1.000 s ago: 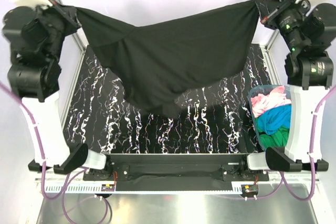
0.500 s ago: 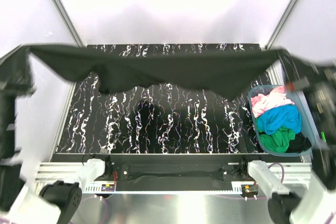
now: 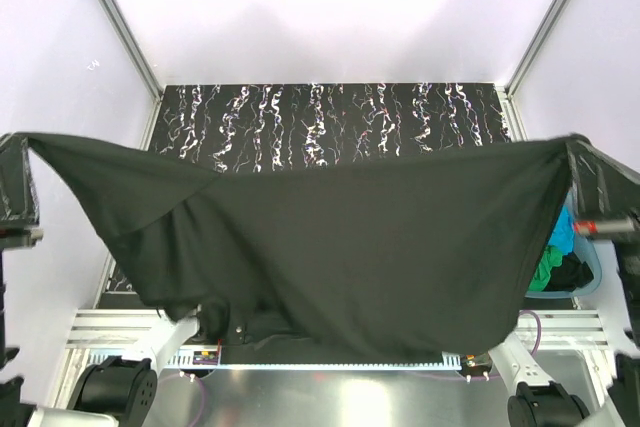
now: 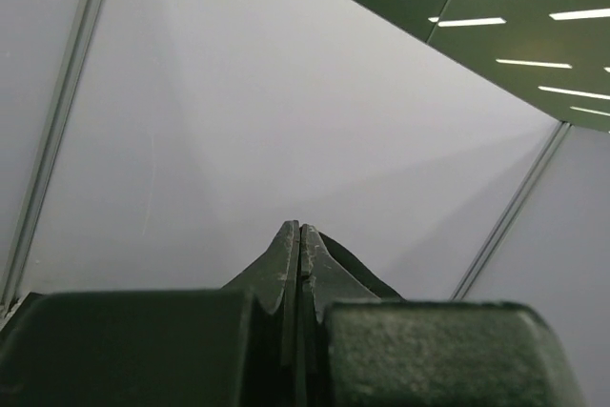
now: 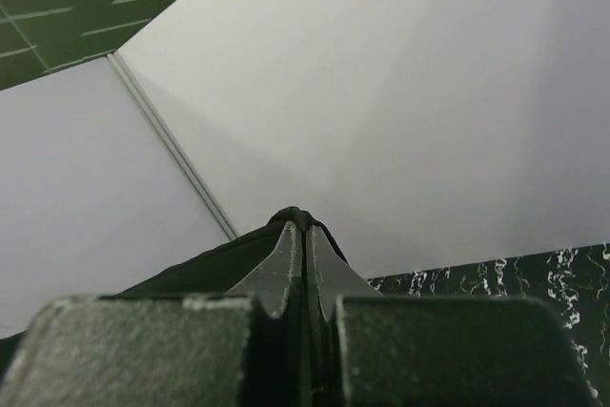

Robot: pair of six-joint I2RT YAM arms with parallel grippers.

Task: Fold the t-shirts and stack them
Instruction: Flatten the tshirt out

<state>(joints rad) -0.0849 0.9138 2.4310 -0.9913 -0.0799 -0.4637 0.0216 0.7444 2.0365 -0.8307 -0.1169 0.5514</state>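
The large t-shirt (image 3: 340, 247) hung spread above the table (image 3: 330, 117). Its left corner was pinched in the left gripper (image 4: 299, 235) and its right corner in the right gripper (image 5: 305, 231). The table's far strip showed behind it. On the right, a tub (image 3: 590, 269) holding other t-shirts (image 3: 550, 267) sat partly behind the shirt's edge.

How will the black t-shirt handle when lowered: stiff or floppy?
Likely very floppy: the black t-shirt sags in a deep curve between the left pincer and right pincer. Probably light, since thin pinches at two ends carry it. Its loose lower edge may bunch on landing.
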